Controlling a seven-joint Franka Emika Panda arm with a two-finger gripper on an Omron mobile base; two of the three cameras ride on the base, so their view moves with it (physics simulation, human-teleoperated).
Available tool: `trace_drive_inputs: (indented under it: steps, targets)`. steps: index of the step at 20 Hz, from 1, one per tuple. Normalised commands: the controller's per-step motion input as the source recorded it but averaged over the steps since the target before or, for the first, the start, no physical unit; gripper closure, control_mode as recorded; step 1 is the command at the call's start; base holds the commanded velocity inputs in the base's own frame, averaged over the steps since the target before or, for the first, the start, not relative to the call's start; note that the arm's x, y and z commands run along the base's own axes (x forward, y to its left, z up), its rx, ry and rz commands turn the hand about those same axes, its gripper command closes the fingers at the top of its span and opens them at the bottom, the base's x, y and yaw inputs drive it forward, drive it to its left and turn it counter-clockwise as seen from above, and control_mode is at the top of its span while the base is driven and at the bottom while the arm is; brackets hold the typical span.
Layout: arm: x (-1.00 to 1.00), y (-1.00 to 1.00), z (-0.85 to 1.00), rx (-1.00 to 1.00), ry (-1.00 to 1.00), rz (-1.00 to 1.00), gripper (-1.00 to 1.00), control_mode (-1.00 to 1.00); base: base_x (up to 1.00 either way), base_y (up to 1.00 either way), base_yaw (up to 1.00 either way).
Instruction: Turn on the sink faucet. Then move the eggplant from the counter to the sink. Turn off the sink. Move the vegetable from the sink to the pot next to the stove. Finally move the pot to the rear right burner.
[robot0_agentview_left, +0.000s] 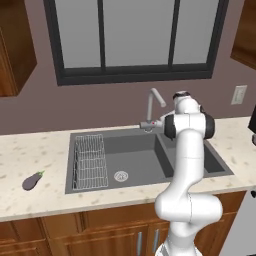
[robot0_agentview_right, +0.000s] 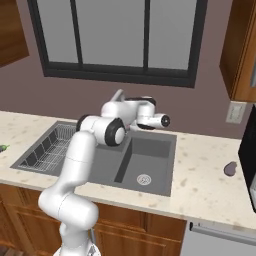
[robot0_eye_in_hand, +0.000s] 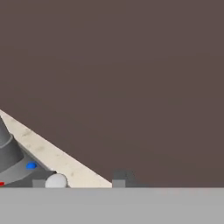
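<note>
Rising from the near edge of both base views, the white arm (robot0_agentview_left: 187, 175) bends over the front of the desk (robot0_agentview_left: 40, 195) and reaches across the sink (robot0_agentview_left: 150, 170) toward the back wall.

At about eight o'clock in the left base view, the eggplant (robot0_agentview_left: 32, 181) lies on the desk, well apart from the sink's left rim; in the right base view only its tip shows at nine o'clock, at the picture's edge (robot0_agentview_right: 3, 148). A wire rack (robot0_agentview_left: 90, 162) sits in the left part of the sink. A round drain (robot0_agentview_left: 120, 175) lies on the sink floor beside the rack. In the right base view, a small dark object (robot0_agentview_right: 230, 168) rests on the desk at three o'clock, well right of the sink.

Farther back, the faucet (robot0_agentview_left: 152, 107) stands behind the sink at its rear rim, its spout slanting down toward five o'clock in the left base view. The hand (robot0_eye_in_hand: 83, 183) is at the faucet's base; in the hand view the grey base with a blue dot and a red dot sits at seven o'clock, and a pale knob (robot0_eye_in_hand: 56, 180) lies by the left fingertip. Its two tips stand somewhat apart, but I cannot tell whether they press on anything.

Beyond it are the brown wall, a dark-framed window (robot0_agentview_left: 135, 40) at twelve o'clock and a wall outlet (robot0_agentview_left: 239, 94) at two o'clock.
</note>
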Motion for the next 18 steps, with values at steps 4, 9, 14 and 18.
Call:
trace_drive_inputs:
  steps: [4,9,14,18]
  targets:
    - [-0.14,-1.00,-0.91,0.15,0.06,-0.01,1.00,-1.00,0.00,0.00,0.00]
    - [-0.11,-1.00,-0.93,0.14,0.08,-0.02,1.00,-1.00,0.00,0.00,0.00]
    - [-0.13,-0.93,-0.78,0.14,0.04,-0.01,1.00,-1.00,0.00,0.00,0.00]
    - [-0.10,-0.59,-0.35,0.11,0.04,-0.01,-1.00,-1.00,0.00,0.00,0.00]
